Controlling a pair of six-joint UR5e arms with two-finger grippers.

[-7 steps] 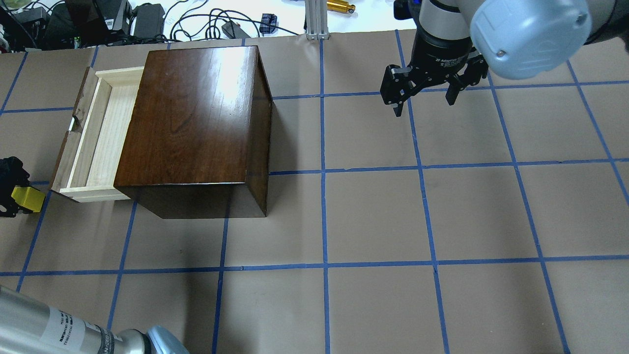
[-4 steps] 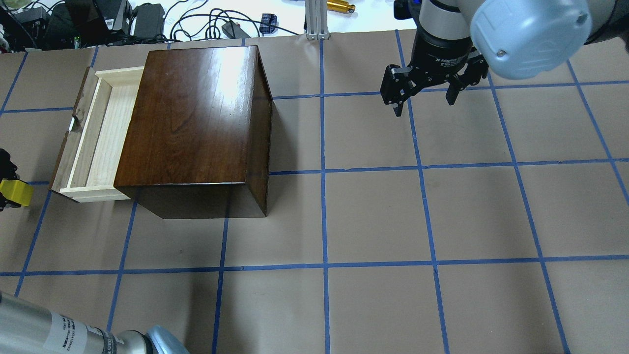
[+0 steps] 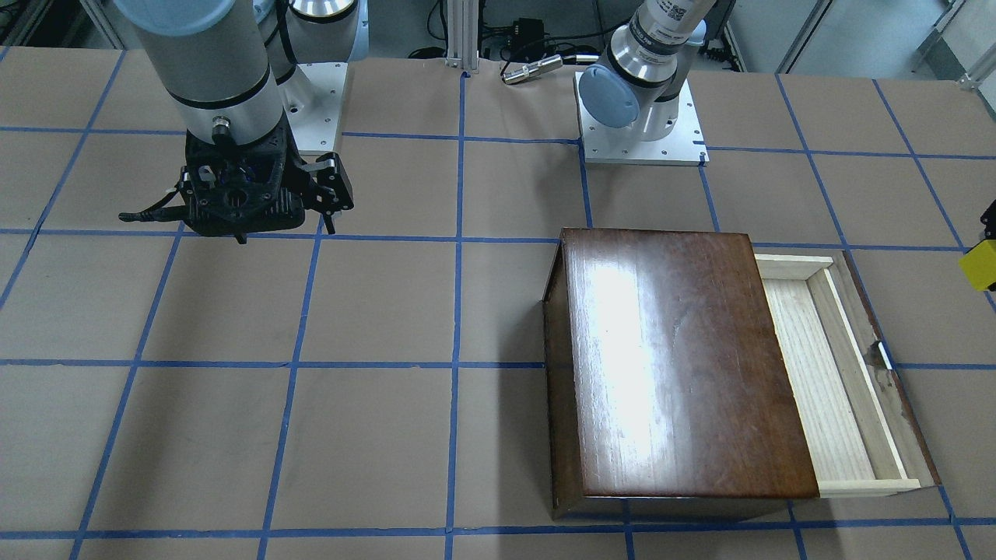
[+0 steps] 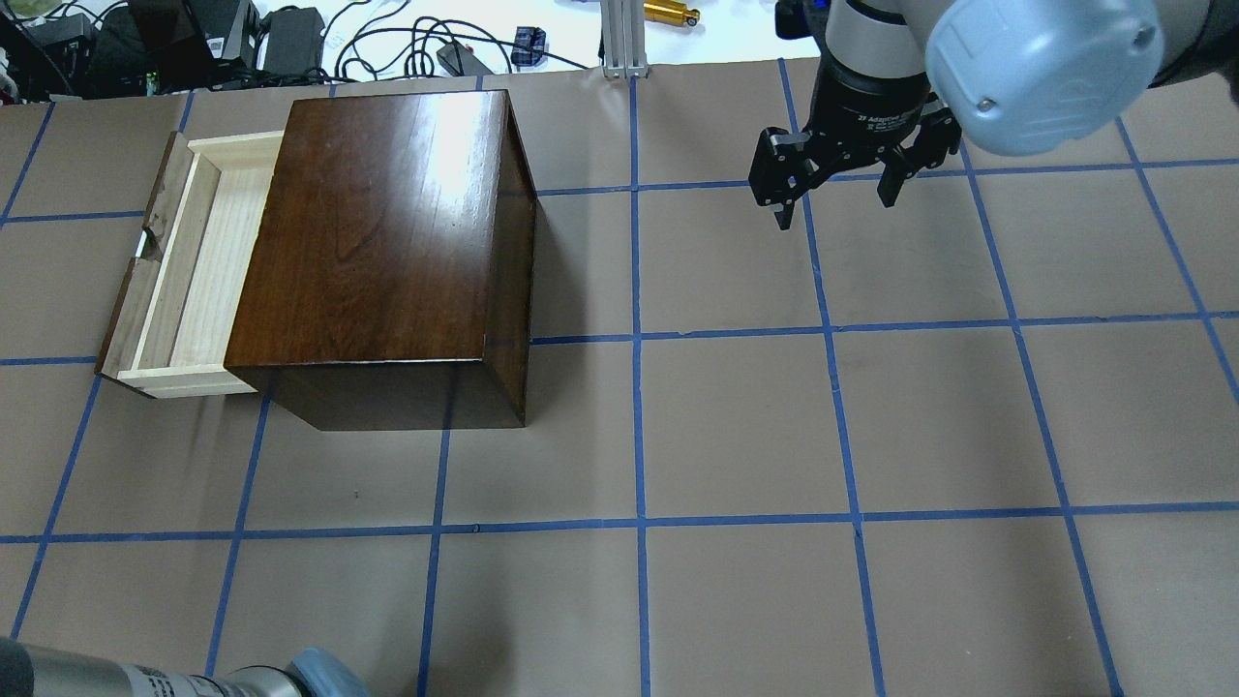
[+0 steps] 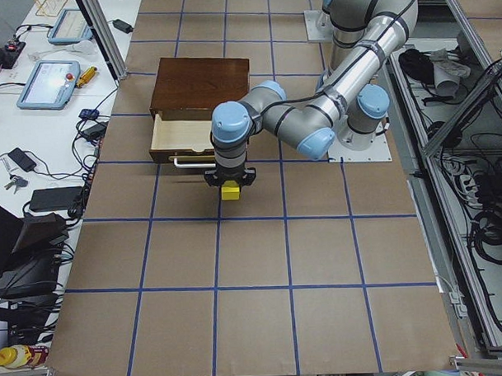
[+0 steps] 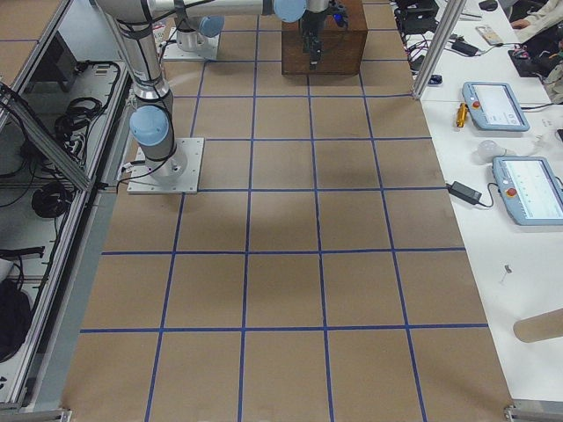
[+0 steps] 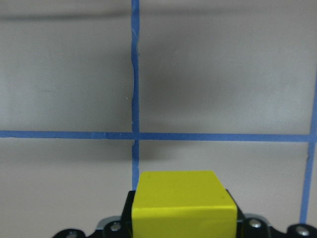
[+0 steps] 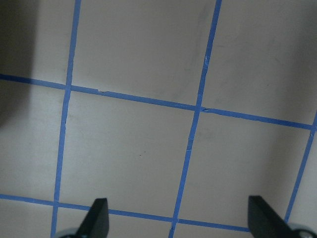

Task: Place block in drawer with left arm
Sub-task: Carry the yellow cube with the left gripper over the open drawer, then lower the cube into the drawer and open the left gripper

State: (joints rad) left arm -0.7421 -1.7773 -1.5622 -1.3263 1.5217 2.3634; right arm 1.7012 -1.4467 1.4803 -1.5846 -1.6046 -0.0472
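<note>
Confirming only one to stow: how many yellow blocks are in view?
1: the yellow block, held in the left gripper outside the open drawer. The visible part of the drawer is empty.

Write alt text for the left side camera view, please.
The robot's left gripper holds a yellow block over the brown, blue-gridded table, just in front of a dark wooden box whose pale drawer is pulled open.
</note>
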